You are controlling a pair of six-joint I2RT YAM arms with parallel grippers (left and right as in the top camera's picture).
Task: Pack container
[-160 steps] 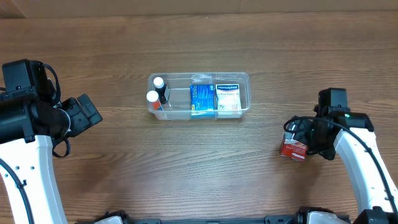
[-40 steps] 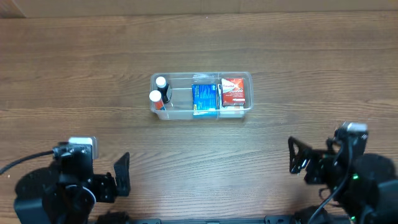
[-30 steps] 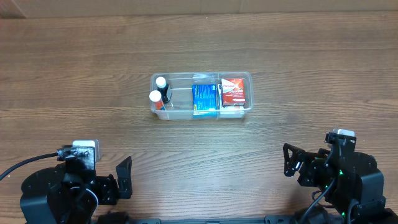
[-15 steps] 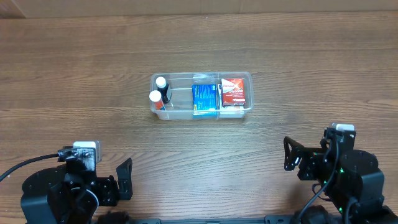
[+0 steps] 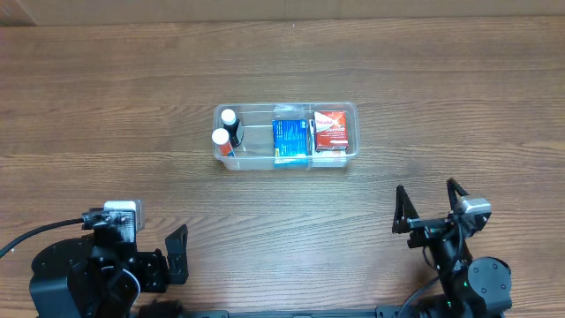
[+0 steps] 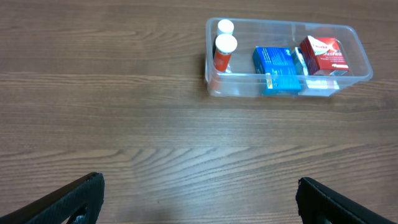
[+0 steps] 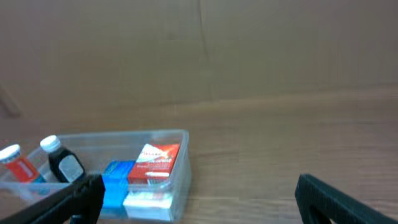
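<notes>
The container point(image 5: 256, 143) sits a little toward 12 o'clock of the table's point(image 5: 132, 88) middle, long side running from 9 to 3 o'clock. In it, two small bottles point(image 6: 223, 55) stand upright at the 9 o'clock end, a blue box point(image 5: 290, 140) lies in the middle, and a red box point(image 5: 331, 128) rests on a white box point(image 7: 148, 202) at the 3 o'clock end. No loose item shows on the wood around it, so the packing looks finished and the step in hand is most likely parking the arms. The left gripper point(image 6: 200, 182) hangs at about 7 o'clock and the right gripper point(image 7: 199, 183) at about 5 o'clock, both well apart from the container, fingers spread wide and carrying nothing. To do this well, each arm should draw back toward the 6 o'clock edge along its own side, never sweeping across the middle where a finger could nudge the light plastic wall. The red box deserves a look: it leans slightly on the white one, and whether it rises past the rim cannot be told from here.
</notes>
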